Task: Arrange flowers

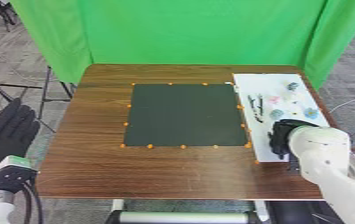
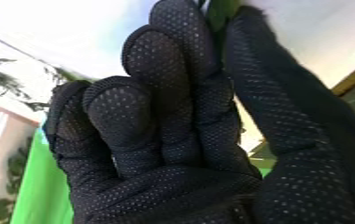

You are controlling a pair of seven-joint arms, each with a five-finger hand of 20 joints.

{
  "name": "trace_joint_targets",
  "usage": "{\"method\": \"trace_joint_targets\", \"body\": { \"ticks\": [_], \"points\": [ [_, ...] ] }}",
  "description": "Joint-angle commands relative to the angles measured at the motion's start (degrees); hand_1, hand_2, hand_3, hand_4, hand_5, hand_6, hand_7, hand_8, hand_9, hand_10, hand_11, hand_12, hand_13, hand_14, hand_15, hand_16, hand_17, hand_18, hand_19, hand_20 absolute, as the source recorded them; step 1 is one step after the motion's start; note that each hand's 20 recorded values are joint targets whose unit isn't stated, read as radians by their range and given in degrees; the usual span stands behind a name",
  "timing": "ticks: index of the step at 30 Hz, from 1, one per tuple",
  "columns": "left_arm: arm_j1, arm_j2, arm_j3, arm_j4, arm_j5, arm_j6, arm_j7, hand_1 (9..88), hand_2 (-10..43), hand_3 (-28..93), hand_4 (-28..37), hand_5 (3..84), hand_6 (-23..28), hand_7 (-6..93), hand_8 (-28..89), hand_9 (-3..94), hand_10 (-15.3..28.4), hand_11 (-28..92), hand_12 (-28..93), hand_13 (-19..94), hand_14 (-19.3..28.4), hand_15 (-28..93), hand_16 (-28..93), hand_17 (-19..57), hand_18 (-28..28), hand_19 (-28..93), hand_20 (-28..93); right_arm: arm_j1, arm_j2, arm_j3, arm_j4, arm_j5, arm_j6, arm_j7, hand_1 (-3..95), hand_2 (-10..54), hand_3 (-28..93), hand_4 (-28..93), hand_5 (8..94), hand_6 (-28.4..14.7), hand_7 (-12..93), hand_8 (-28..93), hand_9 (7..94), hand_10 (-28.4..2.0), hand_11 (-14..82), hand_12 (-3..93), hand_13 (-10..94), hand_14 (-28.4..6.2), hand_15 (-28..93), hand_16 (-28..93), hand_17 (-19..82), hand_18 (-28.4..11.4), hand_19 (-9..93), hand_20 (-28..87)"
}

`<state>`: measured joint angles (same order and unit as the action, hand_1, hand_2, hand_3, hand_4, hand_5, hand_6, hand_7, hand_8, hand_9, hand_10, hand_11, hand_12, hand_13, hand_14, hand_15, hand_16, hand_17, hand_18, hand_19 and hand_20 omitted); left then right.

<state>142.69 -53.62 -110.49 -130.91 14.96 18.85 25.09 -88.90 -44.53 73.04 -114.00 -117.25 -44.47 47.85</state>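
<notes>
Well left of the dark mat, beyond the edge of the brown bench, the left hand is waiting with its fingers straight and relaxed, gripping nothing. The mat itself is lying flat, and it is probably serving as the ground for the arrangement.

Just right of the mat, a white sheet is carrying the flower pieces. Nearest the mat, 2 dark sprigs are lying lengthwise, side by side. A little farther right of the mat, a pink flower is lying, with a blue-grey flower nearer the mat's close edge. Farther right from the mat, 1 blue flower is sitting, and a dusky blue flower is lying level with the mat's far edge.

Right of the mat's near corner, the right hand is closing thumb and finger on a green piece. The step in hand seems to be picking up greenery, and the arranging looks to be at an early stage.

Good handling is calling for a light but sure pinch, since a thin piece is likely to be rolling or slipping in gloved fingers. The lift should be going straight up, clearing the neighbouring flowers before any swing towards the mat. Over the mat, the wrist should be turning the piece to its angle, then lowering it until it is touching, with the thumb easing away last.
</notes>
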Motion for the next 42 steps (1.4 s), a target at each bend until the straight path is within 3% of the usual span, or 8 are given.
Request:
{"method": "trace_joint_targets", "body": {
  "ticks": [1, 24, 32, 35, 37, 38, 39, 42],
  "points": [
    [1.1, -0.47, -0.23, -0.55, -0.56, -0.11, 0.12, 19.2, 11.3, 69, -28.3, 34.1, 6.9, 13.6, -10, 28.9, 12.7, 18, 7, 16, 9.8, 22, -10, -4.7, 6.6, 19, 5, -8.0, -1.1, -2.9, 4.0, -1.0, 0.6, -0.6, 47.4, -9.5, 73, -21, 80.1, -0.9, 37, 21, 83.3, -12.5, 42.1, 46.0, 75, -12.4, 69, 38, 45, -24.7, 93, 44],
    [0.6, -0.13, -0.38, 0.04, -0.44, -0.46, -0.35, 19.5, 11.3, 71, -28.3, 34.1, 6.8, 13.2, -10, 29.1, 12.7, 17, 7, 16, 9.9, 22, -10, -4.7, 6.7, 19, 5, -13.3, 1.2, 5.7, -15.9, -13.8, 27.3, -7.8, 42.3, -9.5, 79, -1, 79.8, -2.4, 46, 25, 89.2, -9.6, 37.2, 51.3, 84, -8.9, 63, 39, 53, -23.8, 93, 44],
    [0.9, -0.34, -1.57, 0.51, -1.17, 0.23, 0.14, 19.5, 11.2, 71, -28.3, 34.2, 6.8, 13.1, -10, 29.0, 12.6, 17, 7, 16, 9.8, 22, -10, -4.6, 6.7, 19, 5, 6.0, -6.4, -10.0, -10.1, -10.8, 27.5, -9.1, 42.4, -9.5, 79, -1, 80.0, -2.4, 46, 25, 89.5, -9.7, 37.2, 51.3, 84, -8.9, 63, 39, 53, -23.7, 93, 44],
    [0.5, -0.75, -1.97, 1.42, -4.28, 0.33, 1.61, 19.6, 11.3, 71, -28.3, 34.2, 6.8, 13.1, -10, 29.0, 12.6, 17, 7, 16, 9.8, 22, -10, -4.6, 6.6, 19, 5, 11.8, -10.3, -15.0, -6.6, -9.8, 26.4, -9.7, 42.5, -9.5, 79, -1, 80.1, -2.3, 46, 25, 89.6, -9.7, 37.2, 51.2, 84, -8.9, 63, 40, 53, -23.7, 93, 45],
    [0.4, -1.26, -1.98, 2.80, -3.70, 1.47, 1.92, 19.5, 11.3, 71, -28.3, 34.2, 6.8, 13.1, -10, 29.0, 12.6, 17, 7, 16, 9.8, 22, -10, -4.6, 6.7, 19, 5, 15.3, -12.9, -18.6, -3.7, -6.5, 27.0, -9.3, 42.4, -9.5, 79, -1, 80.0, -2.2, 46, 25, 89.6, -9.6, 37.2, 51.2, 84, -8.9, 63, 40, 53, -23.7, 93, 45],
    [0.0, -0.72, -1.34, 3.31, -5.88, 2.43, 3.86, 19.5, 11.4, 71, -28.3, 34.2, 6.7, 13.1, -10, 29.0, 12.6, 17, 7, 16, 9.8, 22, -10, -4.6, 6.7, 19, 5, 17.3, -14.8, -20.7, -1.4, -2.5, 26.5, -8.0, 42.4, -9.5, 79, -1, 80.1, -2.2, 46, 25, 89.6, -9.6, 37.2, 51.2, 84, -8.9, 63, 40, 53, -23.7, 93, 45],
    [0.8, -0.85, -1.61, 3.35, -7.65, 0.95, 5.66, 19.4, 11.3, 71, -28.3, 34.2, 6.7, 13.0, -10, 29.0, 12.5, 17, 7, 16, 9.7, 22, -10, -4.6, 6.7, 19, 5, 18.8, -16.5, -22.3, 0.9, -2.0, 25.6, -8.3, 42.4, -9.5, 79, -1, 80.1, -2.2, 46, 25, 89.6, -9.6, 37.2, 51.2, 84, -8.9, 63, 40, 53, -23.7, 93, 45],
    [0.3, -0.96, -1.43, 3.76, -5.33, 0.49, 4.00, 19.4, 11.3, 71, -28.3, 34.1, 6.5, 13.0, -10, 29.2, 12.4, 17, 7, 16, 9.6, 22, -10, -4.3, 6.5, 18, 5, 21.1, -19.3, -26.0, 4.9, -1.8, 26.2, -7.2, 42.6, -9.5, 79, -1, 80.0, -2.1, 46, 25, 89.7, -9.6, 37.2, 51.2, 84, -8.9, 63, 40, 53, -23.7, 93, 45]
  ]
}}
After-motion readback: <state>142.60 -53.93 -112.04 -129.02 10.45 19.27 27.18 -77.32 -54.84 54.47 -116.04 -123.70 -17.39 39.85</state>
